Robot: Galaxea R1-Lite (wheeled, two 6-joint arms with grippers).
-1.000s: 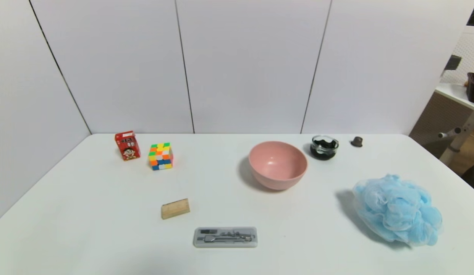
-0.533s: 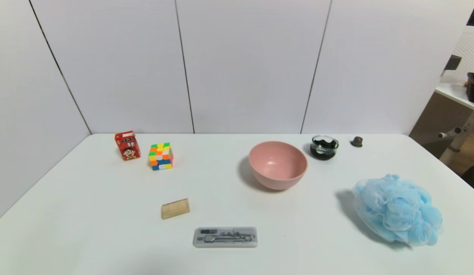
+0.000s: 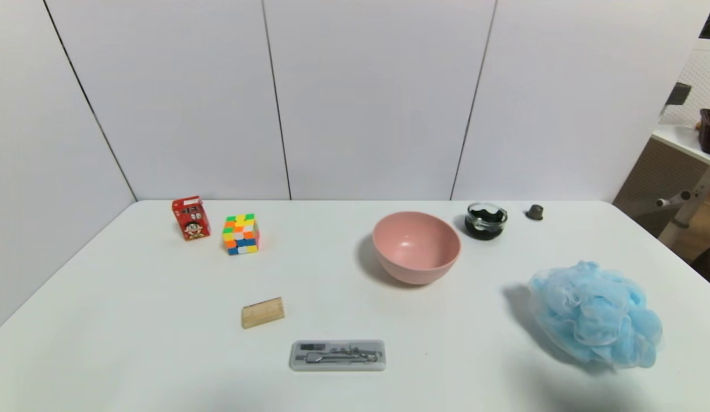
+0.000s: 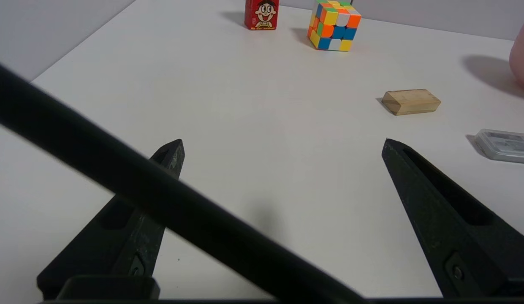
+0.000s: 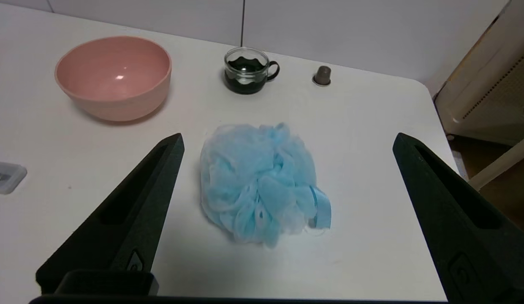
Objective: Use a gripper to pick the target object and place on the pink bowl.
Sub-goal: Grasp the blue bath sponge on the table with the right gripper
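The right hand [image 5: 285, 141] is hanging above the near right part of the white surface [image 3: 160, 320], tipped slightly downward and pointing at the blue bath pouf [image 5: 259, 181]; neither arm is showing in the head view. Its two black fingers [image 5: 131, 219] are spreading wide apart, holding nothing and touching nothing, with the pouf sitting on the surface between and beyond their tips. The left hand [image 4: 283, 141] is sitting low and level over the near left part of the surface, its fingers [image 4: 439, 211] likewise standing wide apart and empty, with a black cable [image 4: 160, 198] crossing in front of its camera. The pouf [image 3: 596, 313] is lying on the right side of the surface, well apart from the pink bowl [image 3: 416, 246], which is standing upright near the middle and holding nothing. Just beside the bowl, toward the back right, a small glass cup [image 3: 486, 220] is holding what is probably a dark liquid, though the view is too small to be sure, and a small brown cap [image 3: 534, 212] is resting near it. On the left, a red carton [image 3: 190, 218] is standing next to a colourful puzzle cube [image 3: 240, 234], a wooden block [image 3: 262, 312] is lying closer in, and a clear flat case [image 3: 337, 355] with metal tools inside is lying near the front edge.
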